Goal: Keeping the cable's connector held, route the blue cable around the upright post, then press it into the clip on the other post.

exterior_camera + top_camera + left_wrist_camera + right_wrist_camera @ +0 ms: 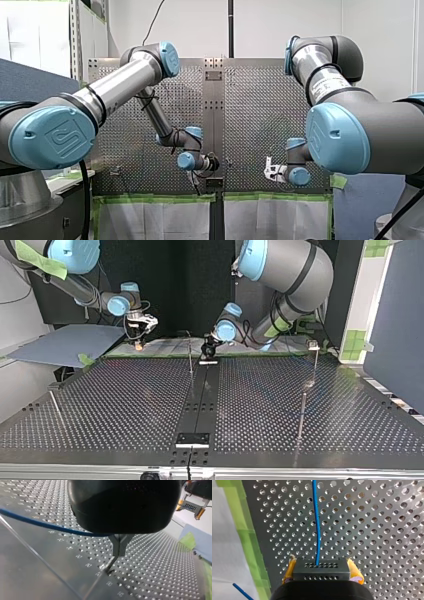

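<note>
Two steps open: routing round the thin upright metal post (190,354) and pressing into the small clip (314,345) atop the other post; I judge neither begun.
Connector: black perforated block (321,570), pinched by my right jaws between yellow pads (355,572); this condition is met.
Thin blue cable (317,522): leaves the connector straight ahead, close over the perforated metal desk (374,530); in the left wrist view it runs in under my left jaws.
Left jaws: metal fingers (120,545) pressed together, tips just above the desk; whether the cable is nipped between them I cannot tell.
Clip: at the top view's right, well apart from both jaws.
</note>
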